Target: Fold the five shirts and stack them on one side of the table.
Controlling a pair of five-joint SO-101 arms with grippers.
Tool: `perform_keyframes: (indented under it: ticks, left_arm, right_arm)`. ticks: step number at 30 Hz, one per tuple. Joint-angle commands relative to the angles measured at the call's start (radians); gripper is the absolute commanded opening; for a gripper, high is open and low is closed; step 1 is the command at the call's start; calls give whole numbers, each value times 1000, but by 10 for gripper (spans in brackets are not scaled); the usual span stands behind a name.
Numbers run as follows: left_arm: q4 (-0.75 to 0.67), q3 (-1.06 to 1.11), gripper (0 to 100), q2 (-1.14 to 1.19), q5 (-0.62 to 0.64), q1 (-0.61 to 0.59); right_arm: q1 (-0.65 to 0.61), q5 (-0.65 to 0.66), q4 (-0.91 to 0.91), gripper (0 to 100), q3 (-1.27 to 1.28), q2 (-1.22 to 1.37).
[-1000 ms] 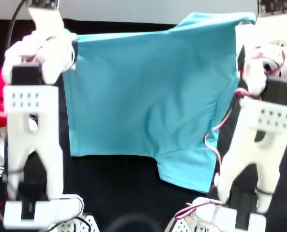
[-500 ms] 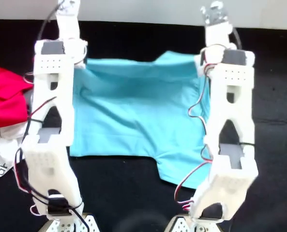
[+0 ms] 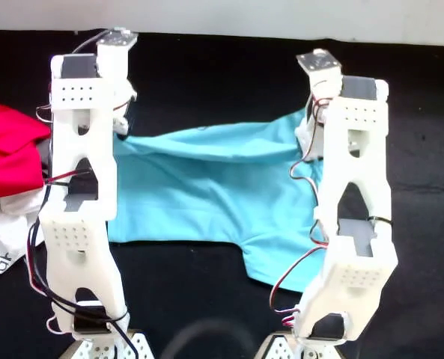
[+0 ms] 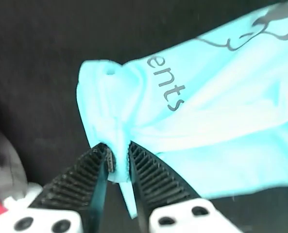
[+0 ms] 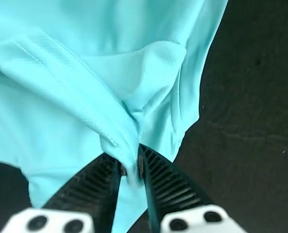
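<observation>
Fabric of the teal shirt (image 3: 222,191) is pinched in both claws: the left gripper (image 4: 118,156) nips a bunched corner and the right gripper (image 5: 129,167) a seamed fold, with the cloth sagging between them and spreading back onto the black table (image 3: 207,75). Gripping two corners together probably lets the arms carry that edge over for a fold. Outside the left claw, a red shirt (image 3: 8,153) and a white shirt (image 3: 1,232) lie heaped, unfolded.

Overhead plus wrist close-ups on shirt (image 3: 222,187)
</observation>
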Motion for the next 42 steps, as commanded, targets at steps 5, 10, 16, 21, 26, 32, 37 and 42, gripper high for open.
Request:
perform_keyframes:
  ticks: [5,10,16,21,26,32,37,42]
  left_arm:
    - [44,122,9,-125,-18,-19]
    - [44,441,9,-294,-23,-2]
    - [-72,693,9,-337,-23,2]
    - [-107,788,9,-334,-23,2]
    - [-86,792,9,-338,-21,2]
    - [-69,805,9,-328,-21,4]
    - [-71,809,9,-328,-21,45]
    - [-83,809,9,-328,-21,64]
  right_arm:
    - [-2,-11,77,5,54,-282]
    - [-1,-3,12,5,349,-418]
    - [39,-2,-131,5,743,-633]
    - [44,-2,-217,5,981,-797]
    - [56,46,-214,5,1090,-924]
    - [122,100,-211,5,1168,-990]
    - [154,152,-239,5,1267,-997]
    - [151,149,-298,5,1311,-997]
